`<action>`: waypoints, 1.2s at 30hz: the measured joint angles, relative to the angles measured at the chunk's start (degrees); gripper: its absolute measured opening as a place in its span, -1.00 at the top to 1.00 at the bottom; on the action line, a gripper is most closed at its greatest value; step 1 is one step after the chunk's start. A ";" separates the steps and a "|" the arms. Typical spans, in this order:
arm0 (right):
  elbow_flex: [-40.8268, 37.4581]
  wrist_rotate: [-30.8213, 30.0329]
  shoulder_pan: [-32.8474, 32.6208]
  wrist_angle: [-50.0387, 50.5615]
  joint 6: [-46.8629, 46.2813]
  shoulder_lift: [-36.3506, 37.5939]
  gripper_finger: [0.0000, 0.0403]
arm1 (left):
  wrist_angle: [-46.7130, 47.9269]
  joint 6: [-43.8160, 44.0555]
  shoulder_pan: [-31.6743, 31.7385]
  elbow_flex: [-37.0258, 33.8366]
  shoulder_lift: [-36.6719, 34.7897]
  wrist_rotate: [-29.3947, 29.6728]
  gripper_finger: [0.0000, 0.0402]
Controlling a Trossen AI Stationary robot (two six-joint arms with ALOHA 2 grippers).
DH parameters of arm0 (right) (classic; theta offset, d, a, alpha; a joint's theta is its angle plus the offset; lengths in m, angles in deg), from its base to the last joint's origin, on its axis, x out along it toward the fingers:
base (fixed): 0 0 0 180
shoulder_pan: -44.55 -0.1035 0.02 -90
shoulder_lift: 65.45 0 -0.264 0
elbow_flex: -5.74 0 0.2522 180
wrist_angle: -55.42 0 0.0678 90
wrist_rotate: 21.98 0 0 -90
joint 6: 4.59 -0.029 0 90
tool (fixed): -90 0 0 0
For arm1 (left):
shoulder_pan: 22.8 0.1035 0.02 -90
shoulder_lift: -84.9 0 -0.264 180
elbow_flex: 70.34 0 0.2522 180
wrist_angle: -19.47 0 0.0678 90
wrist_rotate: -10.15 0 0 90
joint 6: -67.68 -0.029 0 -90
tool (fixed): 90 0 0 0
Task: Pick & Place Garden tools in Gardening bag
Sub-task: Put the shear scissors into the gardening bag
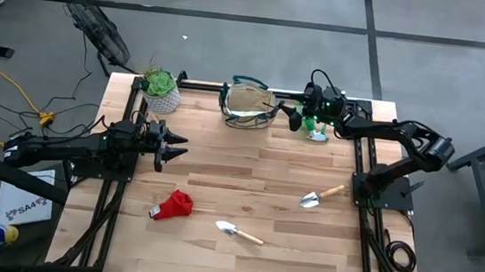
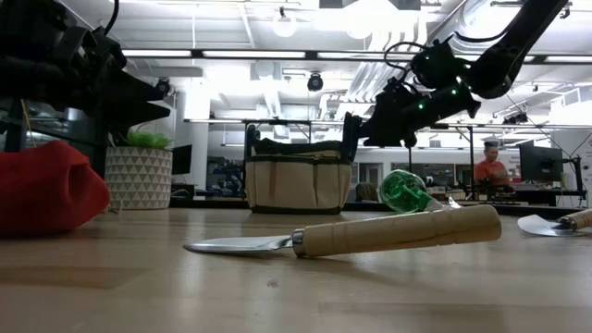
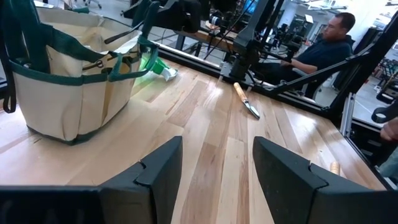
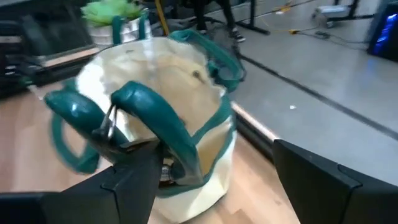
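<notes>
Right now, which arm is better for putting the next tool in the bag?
The right. The right gripper is open and empty close by the gardening bag, while the left gripper waits open, farther off.

- Pretty much the only lettering I can spot is on a white card or box (image 1: 23, 207) lying on the floor off the table's 8 o'clock corner in the overhead shot. It looks like "SAA", but honestly it's too small to be sure.
- Nothing readable on the tools, bag or pot.
</notes>
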 joint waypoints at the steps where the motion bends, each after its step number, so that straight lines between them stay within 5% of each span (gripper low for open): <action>1: 0.07 -0.86 0.03 0.05 0.22 -0.15 -0.45 | 0.00 0.00 0.01 -0.01 -0.02 0.01 0.04; 7: 1.64 -6.78 0.06 0.03 0.98 -0.45 -0.45 | 0.01 0.01 0.01 0.00 0.00 0.01 0.04; 36: 3.31 -5.72 -0.19 2.15 1.84 -1.75 -0.41 | 0.01 0.01 0.01 0.00 -0.02 0.01 0.04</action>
